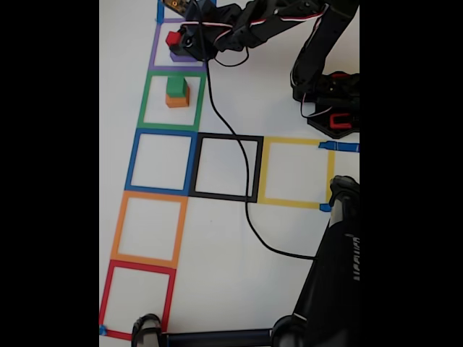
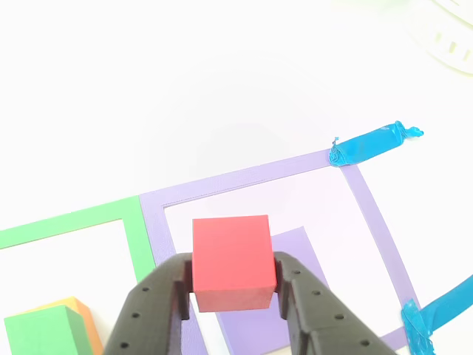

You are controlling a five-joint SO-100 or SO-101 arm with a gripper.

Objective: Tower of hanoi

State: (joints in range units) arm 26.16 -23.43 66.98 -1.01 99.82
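4 cubes, one of each colour | gripper clamped on red cube, right above purple cube in purple square | green cube stacked on orange cube in green square

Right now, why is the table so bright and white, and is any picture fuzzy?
In the other view, glare washes out the table, but the red cube in the hand looks sharp. In the fixed view, everything is softer and slightly blurry; the green cube on the orange cube lacks crisp edges.
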